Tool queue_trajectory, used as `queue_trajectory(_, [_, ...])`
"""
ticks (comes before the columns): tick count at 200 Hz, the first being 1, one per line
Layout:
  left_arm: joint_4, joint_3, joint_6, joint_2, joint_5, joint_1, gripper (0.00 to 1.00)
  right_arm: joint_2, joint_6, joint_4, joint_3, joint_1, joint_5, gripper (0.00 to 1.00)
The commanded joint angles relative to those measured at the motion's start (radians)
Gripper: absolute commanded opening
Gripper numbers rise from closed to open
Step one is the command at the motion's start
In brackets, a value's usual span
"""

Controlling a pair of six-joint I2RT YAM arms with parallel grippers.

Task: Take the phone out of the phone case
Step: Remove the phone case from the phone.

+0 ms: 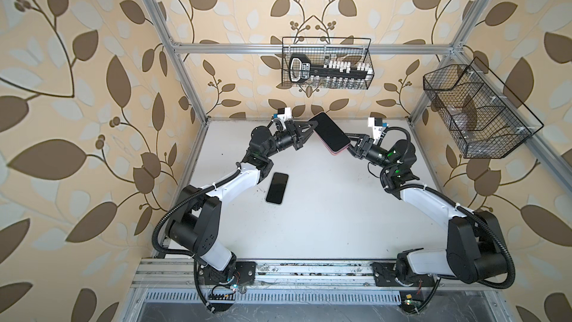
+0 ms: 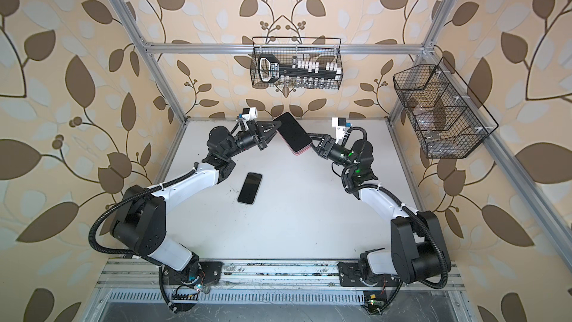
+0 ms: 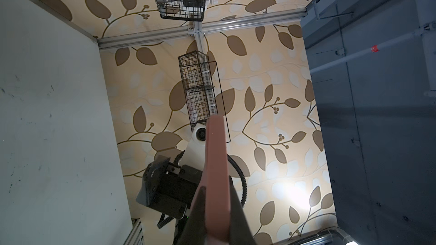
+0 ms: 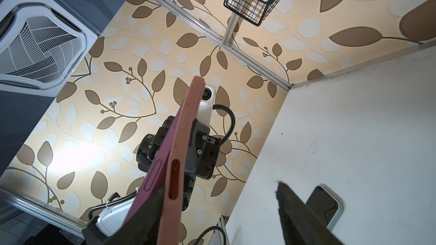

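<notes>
Clamping case (image 3: 215, 161) aloft in clenched left pincer (image 3: 217, 188); straddling its other end with released right pincer (image 1: 349, 143). Judging phone (image 1: 329, 131) not yet freed, leaving extraction pending.

The phone case (image 3: 215, 161) between the black jaws of the left gripper (image 3: 217, 185) is plain salmon pink. Seen past the right gripper (image 4: 220, 185), whose jaws are also matt black, its edge shows a deeper magenta band beside the salmon (one piece or two, I cannot tell). The held phone (image 1: 329, 131), between the two pairs of jaws, has a glossy black face. The second phone (image 1: 277, 188), well apart from both jaws, is black with a pale rim, on a white table (image 1: 325, 227) flecked with dark specks. Beyond the jaws, the wallpaper (image 1: 93, 88) is peach with brown and pale grey leaves on thin brown stems; the wire basket (image 1: 326, 63) is black.
</notes>
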Motion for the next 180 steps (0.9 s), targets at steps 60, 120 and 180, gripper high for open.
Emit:
queue_trajectory(60, [0.112,0.108,-0.018,0.03,0.04,0.026,0.0,-0.028,0.075,0.048,-0.063,-0.004,-0.078,0.61])
queue_trajectory(120, [0.128,0.096,-0.031,0.046,0.054,0.027,0.0,-0.035,0.086,0.068,-0.057,-0.025,-0.075,0.49])
queue_trajectory(180, [0.132,0.076,-0.028,0.056,0.047,0.026,0.0,-0.015,0.167,0.169,-0.055,-0.024,-0.068,0.36])
